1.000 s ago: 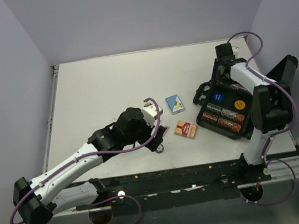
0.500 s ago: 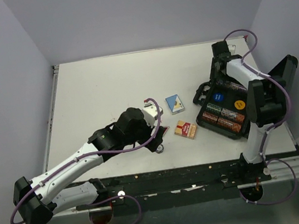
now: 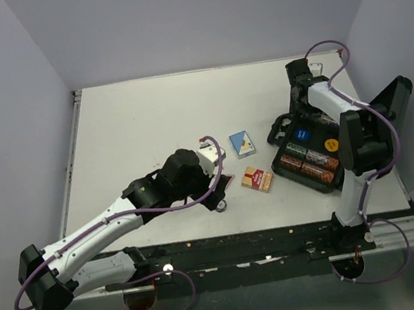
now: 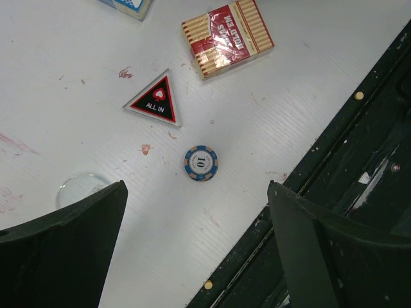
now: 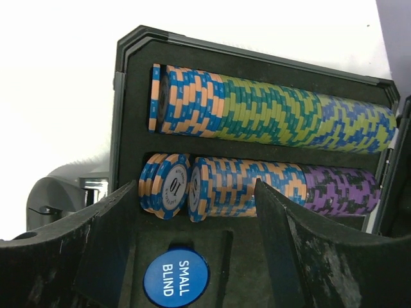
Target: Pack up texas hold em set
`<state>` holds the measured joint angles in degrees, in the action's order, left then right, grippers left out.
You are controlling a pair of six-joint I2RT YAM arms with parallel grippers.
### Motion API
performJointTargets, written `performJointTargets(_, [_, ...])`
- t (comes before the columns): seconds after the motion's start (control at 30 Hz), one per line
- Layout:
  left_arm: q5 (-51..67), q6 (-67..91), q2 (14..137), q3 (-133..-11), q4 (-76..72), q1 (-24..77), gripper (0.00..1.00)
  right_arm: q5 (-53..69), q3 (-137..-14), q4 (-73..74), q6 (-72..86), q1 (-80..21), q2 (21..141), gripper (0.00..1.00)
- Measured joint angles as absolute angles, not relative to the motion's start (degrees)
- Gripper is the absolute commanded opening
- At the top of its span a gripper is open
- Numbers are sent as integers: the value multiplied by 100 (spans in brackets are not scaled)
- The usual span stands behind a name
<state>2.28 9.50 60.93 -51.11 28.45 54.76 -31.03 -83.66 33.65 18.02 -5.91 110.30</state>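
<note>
Top external view against a second ago: right gripper (image 5: 196,205) further left above the far end of the open black case (image 5: 131,83) at the right of the table (image 3: 147,117), left gripper (image 4: 197,192) unmoved. Right jaws apart over two chip rows (image 5: 270,109) in the case, with a blue marker (image 5: 176,277) lettered "SMALL BLIND" and an orange marker (image 3: 332,144) alongside. Left jaws wide apart over loose pieces on the table: red card box (image 4: 228,37), blue card box (image 3: 242,143), triangular "ALL IN" marker (image 4: 156,101), clear marker (image 4: 80,189), blue chip (image 4: 201,163) marked "10".
</note>
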Motion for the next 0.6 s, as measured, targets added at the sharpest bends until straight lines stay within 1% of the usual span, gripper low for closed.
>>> performJointTargets(0.27, [228,950,6093,-5111,2845,5476,99,-3446,-8401,3741,1796,-593,11034,82])
performJointTargets(0.6, [226,947,6093,-5111,2845,5476,99,-3474,-8401,3809,1815,-593,11034,86])
